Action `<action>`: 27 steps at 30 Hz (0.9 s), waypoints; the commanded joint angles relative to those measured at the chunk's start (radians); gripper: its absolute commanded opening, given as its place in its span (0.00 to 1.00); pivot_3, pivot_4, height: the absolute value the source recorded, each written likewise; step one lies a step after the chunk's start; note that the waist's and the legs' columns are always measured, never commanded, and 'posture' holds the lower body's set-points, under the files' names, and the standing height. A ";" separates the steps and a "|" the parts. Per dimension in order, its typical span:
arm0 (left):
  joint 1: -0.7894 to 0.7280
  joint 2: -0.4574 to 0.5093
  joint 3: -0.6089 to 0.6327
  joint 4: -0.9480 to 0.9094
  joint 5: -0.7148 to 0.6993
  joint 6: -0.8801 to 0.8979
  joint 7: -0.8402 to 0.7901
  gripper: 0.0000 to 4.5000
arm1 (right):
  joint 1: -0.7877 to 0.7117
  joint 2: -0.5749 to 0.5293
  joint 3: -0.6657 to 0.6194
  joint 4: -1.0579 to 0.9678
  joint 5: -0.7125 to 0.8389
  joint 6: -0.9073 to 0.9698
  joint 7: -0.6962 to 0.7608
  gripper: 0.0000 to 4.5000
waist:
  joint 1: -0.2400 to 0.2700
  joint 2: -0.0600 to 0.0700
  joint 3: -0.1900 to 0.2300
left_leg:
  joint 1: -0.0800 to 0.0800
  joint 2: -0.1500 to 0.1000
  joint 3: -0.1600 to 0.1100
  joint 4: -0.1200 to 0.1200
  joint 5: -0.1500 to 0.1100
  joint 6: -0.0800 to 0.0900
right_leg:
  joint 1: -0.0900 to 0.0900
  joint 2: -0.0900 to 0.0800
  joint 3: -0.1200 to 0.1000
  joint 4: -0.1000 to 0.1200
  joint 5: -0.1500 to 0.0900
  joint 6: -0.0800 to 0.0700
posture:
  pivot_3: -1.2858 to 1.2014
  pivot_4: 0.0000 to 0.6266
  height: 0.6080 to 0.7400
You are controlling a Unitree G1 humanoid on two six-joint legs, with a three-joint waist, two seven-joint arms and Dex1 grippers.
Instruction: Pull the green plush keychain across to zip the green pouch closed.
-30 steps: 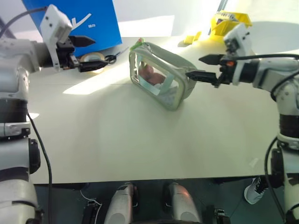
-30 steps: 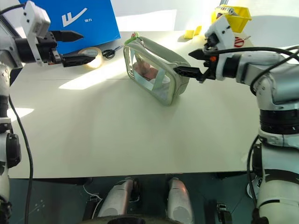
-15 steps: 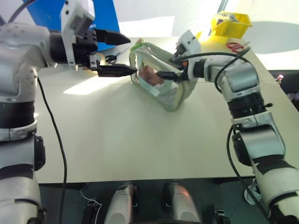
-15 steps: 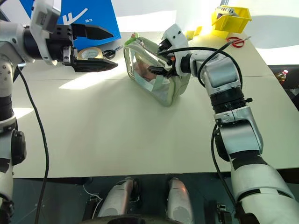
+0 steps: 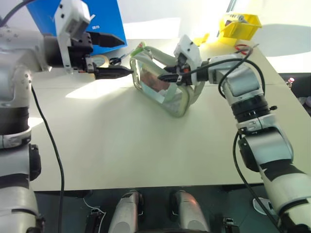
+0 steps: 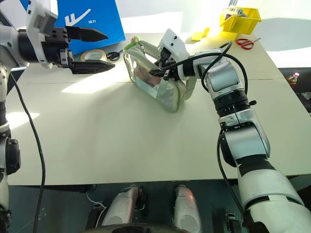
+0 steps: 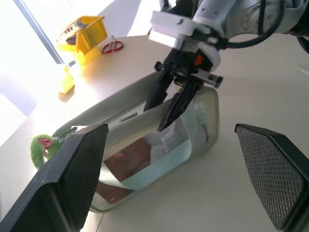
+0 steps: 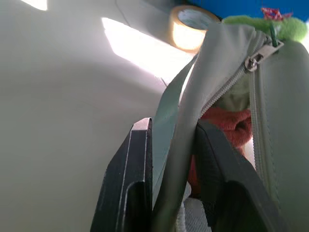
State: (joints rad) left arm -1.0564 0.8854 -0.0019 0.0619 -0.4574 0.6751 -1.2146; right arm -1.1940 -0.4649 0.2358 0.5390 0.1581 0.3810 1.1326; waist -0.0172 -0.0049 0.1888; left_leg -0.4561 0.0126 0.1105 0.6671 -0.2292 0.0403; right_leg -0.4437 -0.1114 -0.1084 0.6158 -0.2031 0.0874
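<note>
While your right gripper (image 8: 171, 159) pinches the pouch (image 6: 160, 87), its two black fingers are nearly together on the near wall by the open zipper, one finger (image 8: 130, 179) outside against the clear window and the other inside the mouth. From that grip the keychain (image 6: 132, 41) lies at about ten o'clock in the head view, at the pouch's far end, where the zipper pull (image 8: 256, 57) sits. You can see it is a small fuzzy bright-green lump with a red spot, well apart from the fingers. The pouch is a boxy, soft sage fabric case with a glossy see-through panel; something reddish-brown shows inside. Your left gripper (image 5: 114, 56) hangs at nine o'clock of the pouch, jaws spread wide and empty, its tips just short of the keychain end. Beyond it lie a tape roll (image 6: 95, 55), small black scissors (image 6: 114, 55) and a blue box (image 6: 90, 19). At one o'clock on the pale table (image 6: 146, 145) stand a yellow bin (image 6: 240, 19) and red scissors (image 6: 246, 43).
</note>
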 commanded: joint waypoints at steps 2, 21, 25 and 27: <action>-0.014 0.041 0.038 0.038 0.023 -0.051 -0.007 1.00 | -0.063 -0.045 -0.034 -0.011 0.028 -0.105 0.156 0.25 | 0.002 0.000 0.000 | 0.000 0.000 0.000 0.000 0.000 0.000 | 0.000 0.000 0.000 0.000 0.000 0.000 | 0.52 0.24 1.00; -0.021 0.038 0.023 0.043 0.030 -0.066 -0.027 1.00 | -0.034 -0.057 -0.040 -0.049 -0.002 -0.183 0.274 0.00 | 0.000 0.000 0.000 | 0.001 0.000 0.000 0.000 0.001 -0.001 | 0.000 0.000 0.000 0.002 0.000 0.000 | 0.52 0.24 1.00; -0.023 0.038 0.023 0.047 0.031 -0.070 -0.031 1.00 | -0.023 -0.044 -0.054 -0.120 0.022 -0.232 0.285 0.00 | 0.000 0.000 0.000 | 0.001 0.000 0.000 0.000 0.001 -0.001 | 0.000 0.000 0.000 0.003 0.000 0.000 | 0.52 0.24 1.00; -0.018 0.040 0.025 0.041 0.029 -0.070 -0.033 1.00 | -0.022 -0.036 -0.055 -0.145 0.028 -0.259 0.283 0.00 | 0.000 0.000 0.000 | 0.001 0.000 0.000 0.000 0.001 -0.001 | 0.000 0.000 0.000 0.003 0.000 0.000 | 0.52 0.24 1.00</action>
State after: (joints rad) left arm -1.0549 0.9145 -0.0003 0.1159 -0.4256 0.6201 -1.2415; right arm -1.1894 -0.5042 0.2284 0.4561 0.1500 0.1577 1.4182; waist -0.0171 -0.0049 0.1888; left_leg -0.4551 0.0126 0.1105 0.6675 -0.2285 0.0392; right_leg -0.4437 -0.1115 -0.1083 0.6189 -0.2031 0.0873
